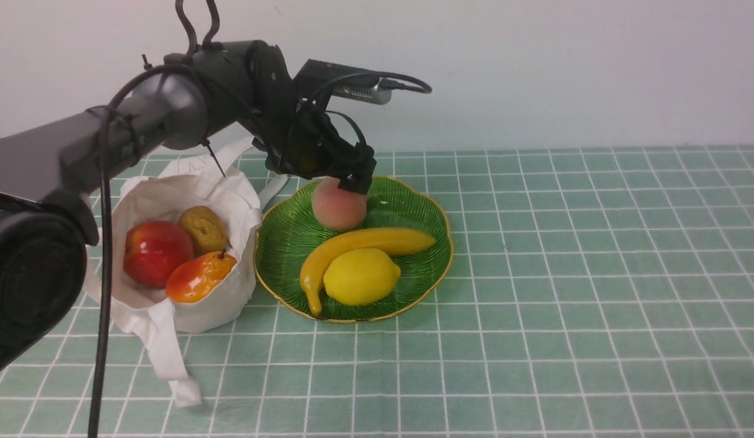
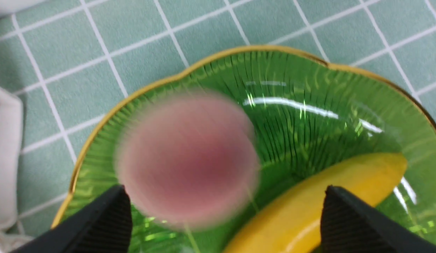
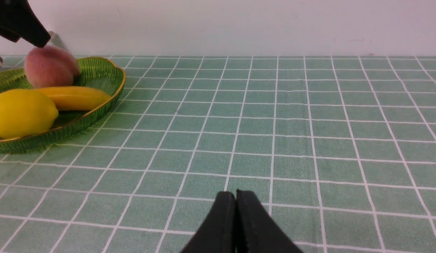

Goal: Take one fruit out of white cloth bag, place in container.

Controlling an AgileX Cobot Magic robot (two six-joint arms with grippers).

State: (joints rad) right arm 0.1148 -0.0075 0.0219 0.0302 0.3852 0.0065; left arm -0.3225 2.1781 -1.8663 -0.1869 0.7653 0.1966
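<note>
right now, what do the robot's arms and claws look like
The left arm is a dark grey tube with rounded black joints. Black cables loop along it, and a black and silver camera sits at the wrist. The left claw has black wedge fingers with ribbed pads. The right claw is black and tapered; its arm is out of view.
</note>
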